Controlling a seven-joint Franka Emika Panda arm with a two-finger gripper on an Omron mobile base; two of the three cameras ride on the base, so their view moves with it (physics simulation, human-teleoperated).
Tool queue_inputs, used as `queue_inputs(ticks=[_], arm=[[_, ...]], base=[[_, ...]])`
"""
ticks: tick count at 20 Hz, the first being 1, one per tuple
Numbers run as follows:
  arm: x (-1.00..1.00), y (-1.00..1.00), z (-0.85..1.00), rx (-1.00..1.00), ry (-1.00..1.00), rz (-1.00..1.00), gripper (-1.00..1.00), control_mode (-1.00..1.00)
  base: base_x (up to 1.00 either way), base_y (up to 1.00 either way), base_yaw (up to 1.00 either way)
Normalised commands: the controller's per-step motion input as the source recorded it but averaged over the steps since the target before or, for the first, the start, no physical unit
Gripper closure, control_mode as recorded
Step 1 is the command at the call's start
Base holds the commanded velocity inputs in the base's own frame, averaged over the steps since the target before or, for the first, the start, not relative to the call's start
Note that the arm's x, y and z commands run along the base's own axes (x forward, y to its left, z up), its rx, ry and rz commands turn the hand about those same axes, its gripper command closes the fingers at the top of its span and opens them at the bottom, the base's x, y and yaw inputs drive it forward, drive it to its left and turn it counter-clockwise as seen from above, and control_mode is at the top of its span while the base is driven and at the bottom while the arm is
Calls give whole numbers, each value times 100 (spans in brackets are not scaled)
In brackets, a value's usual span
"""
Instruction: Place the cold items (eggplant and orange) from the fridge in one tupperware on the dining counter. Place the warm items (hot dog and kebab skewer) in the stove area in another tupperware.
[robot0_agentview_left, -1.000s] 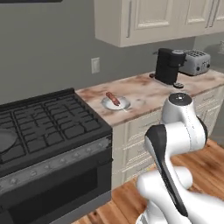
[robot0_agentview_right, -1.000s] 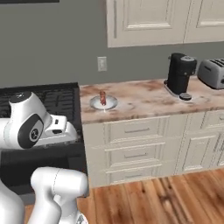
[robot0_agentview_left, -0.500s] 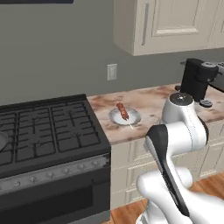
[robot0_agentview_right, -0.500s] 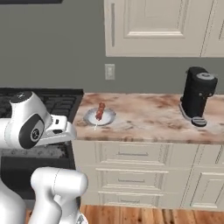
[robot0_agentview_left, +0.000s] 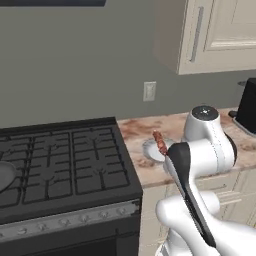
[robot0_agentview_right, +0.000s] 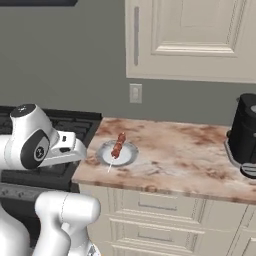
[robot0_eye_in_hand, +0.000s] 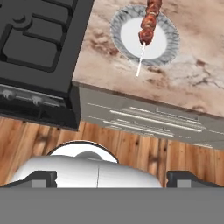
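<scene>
The kebab skewer (robot0_agentview_right: 118, 145), dark red-brown meat chunks on a thin pale stick, lies across a small round grey-rimmed plate (robot0_agentview_right: 131, 156) on the marble-look counter just right of the stove. It also appears behind my arm in the left base view as the skewer (robot0_agentview_left: 159, 142), and at the top of the hand view as the skewer (robot0_eye_in_hand: 148, 21) on its plate (robot0_eye_in_hand: 115, 34). My gripper (robot0_eye_in_hand: 114, 179) points down in front of the counter, short of the plate, open and empty. The hot dog, eggplant, orange, fridge, tupperware and dining counter are out of view.
A black gas stove (robot0_agentview_left: 55, 160) sits left of the counter (robot0_agentview_right: 175, 150). A black coffee machine (robot0_agentview_right: 245, 135) stands at the counter's right end. Cream wall cabinets (robot0_agentview_right: 195, 35) hang above. Cream drawer fronts (robot0_eye_in_hand: 140, 116) and wood floor (robot0_eye_in_hand: 39, 135) lie below.
The whole picture has shifted as the base drove: stove, counter and plate now sit closer and larger, and the toaster has left view. The skewer stays on its plate. The gripper stays open.
</scene>
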Motion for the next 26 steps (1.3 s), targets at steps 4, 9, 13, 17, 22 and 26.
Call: queue_inputs(ticks=[4, 9, 13, 17, 22, 26], arm=[[0, 0, 0, 0, 0, 0, -100, 100], [1, -6, 0, 0, 0, 4, -100, -100], [13, -11, -2, 4, 0, 2, -100, -100], [50, 2, -22, 6, 0, -25, -100, -100], [61, 15, -24, 13, 0, -39, -100, -100], [62, -4, -34, 5, 0, -28, -100, -100]], base=[[40, -48, 26], [27, -34, 19], [0, 0, 0], [0, 0, 0], [0, 0, 0], [0, 0, 0]])
